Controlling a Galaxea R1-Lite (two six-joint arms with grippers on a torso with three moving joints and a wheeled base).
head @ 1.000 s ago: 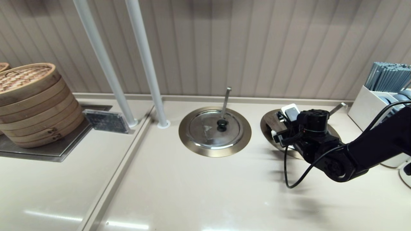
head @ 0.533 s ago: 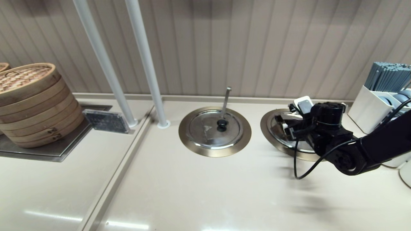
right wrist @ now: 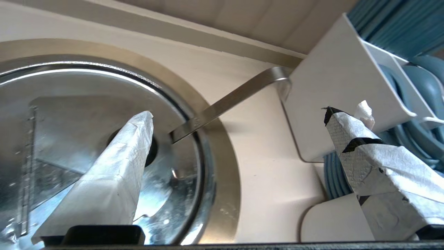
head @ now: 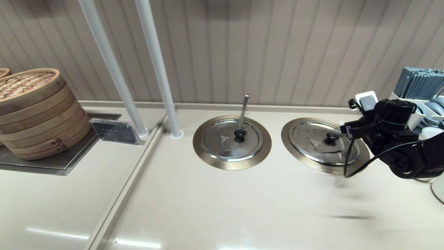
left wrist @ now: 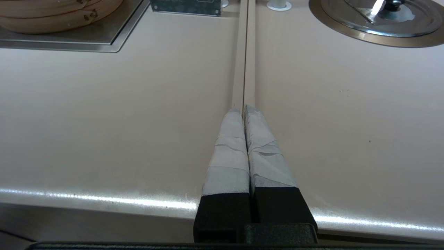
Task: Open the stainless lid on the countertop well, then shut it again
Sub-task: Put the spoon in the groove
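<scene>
The stainless lid (head: pixel 321 143) lies flat and closed on the bronze collar of the countertop well (head: pixel 295 151), so the dark inside is hidden. Its black knob (head: pixel 332 138) stands free. My right gripper (head: pixel 348 127) hovers just right of the lid, open and empty. In the right wrist view the right gripper (right wrist: pixel 237 114) spans from the lid (right wrist: pixel 86 139) to the white caddy, and the slanting ladle handle (right wrist: pixel 236 99) sticks out between. The left gripper (left wrist: pixel 242 108) is shut over the counter seam, far from the lid.
The twin lid (head: pixel 231 139) with an upright ladle handle (head: pixel 244 109) sits at centre. A white caddy (head: pixel 393 111) of blue utensils stands close behind the right gripper. Bamboo steamers (head: pixel 34 111), a small plaque (head: pixel 114 131) and two white poles (head: pixel 158 69) are on the left.
My right arm has swung to the right and back, away from above the lid. The lid's knob, hidden before by the gripper, now shows, and so does most of the lid.
</scene>
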